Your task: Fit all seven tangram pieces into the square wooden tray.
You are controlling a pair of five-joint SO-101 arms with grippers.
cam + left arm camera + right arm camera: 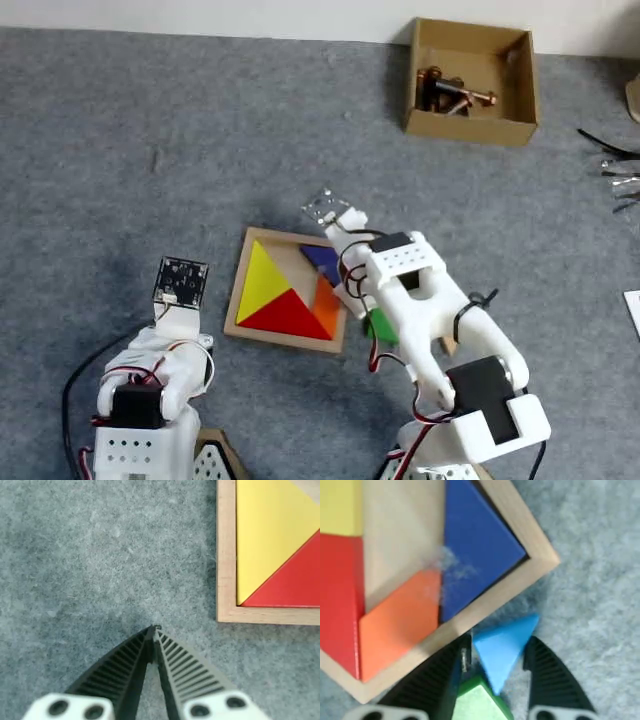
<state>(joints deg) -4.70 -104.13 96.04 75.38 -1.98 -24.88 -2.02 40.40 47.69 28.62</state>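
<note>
In the high view, one square wooden tray (pixel 238 285) is seen near the middle of a grey carpeted surface (pixel 150 150). Four pieces are counted inside it: a yellow triangle (pixel 262 278), a red triangle (pixel 288 315), an orange piece (pixel 326 305) and a dark blue piece (pixel 322 258). One green piece (pixel 381 326) is found outside, just beside the tray's right rim. It is partly covered by the right arm (pixel 420 300), by which that rim is also overhung. The left arm (pixel 160 380) is placed near the tray's left side, apart from it. One cardboard box (pixel 470 128) is set well apart at the far edge, with several metal parts (pixel 450 92) inside. A few cables (pixel 612 165) are seen at the right border.

In the left wrist view, the left end effector (pixel 152 630) is shown closed, tips together and nothing between them. It is held over bare surface near a tray corner, where the yellow and red triangles meet.

In the right wrist view, the right end effector (pixel 500 639) is seen clasped on one light blue triangle (pixel 502 647), with both fingers (pixel 545 675) against its edges, just outside the tray's rim. The green piece is seen right beside that triangle. Inside the tray, the same four pieces are counted, and a patch of bare wooden floor is left among the yellow, orange and dark blue ones.
</note>
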